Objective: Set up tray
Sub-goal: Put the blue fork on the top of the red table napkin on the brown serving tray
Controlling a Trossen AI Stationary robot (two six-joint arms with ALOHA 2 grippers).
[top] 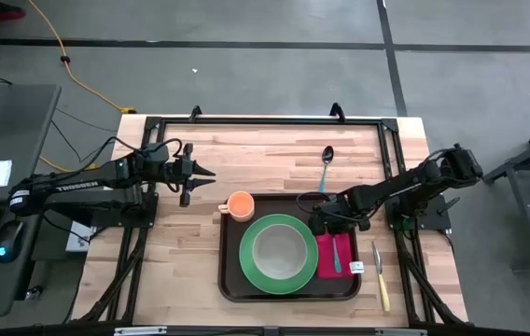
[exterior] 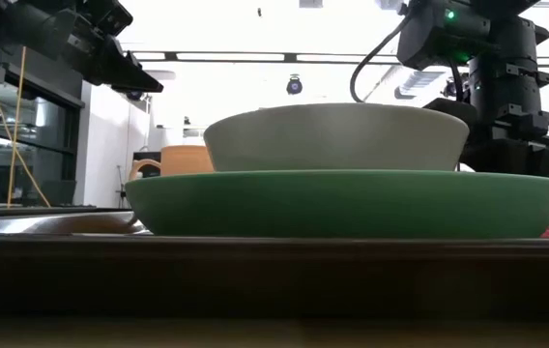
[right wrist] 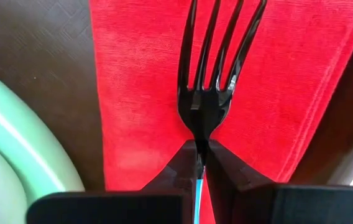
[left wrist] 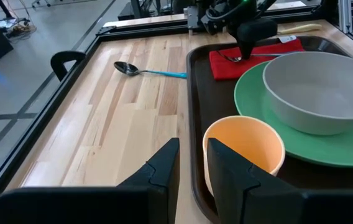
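The large dark brown rectangular plastic tray [top: 230, 285] with its raised rim lies on the pale wooden tabletop [top: 181, 252], and most of the setting is already on it: a round green plate [top: 251, 271] carrying a grey bowl [top: 278, 252] sits in the tray's middle, an orange cup [top: 240, 205] stands in the tray's corner nearest the left arm, and a red paper napkin [top: 328, 266] lies flat on the tray beside the plate. The step in hand looks like laying the fork [right wrist: 210, 68]: the right tool [right wrist: 201, 163] is pinched tight on the fork's thin blue handle, with the dark tines spread over the napkin. Whether the fork already rests on the napkin I cannot tell. The next move probably calls for lowering it flat and letting go without dragging the napkin. A blue-handled spoon [top: 327, 161] and a pale-handled knife [top: 380, 278] lie on the tabletop outside the tray, apparently left to place. The left tool [top: 200, 175] waits above the tabletop beyond the cup's corner of the tray, jaws narrow and empty.
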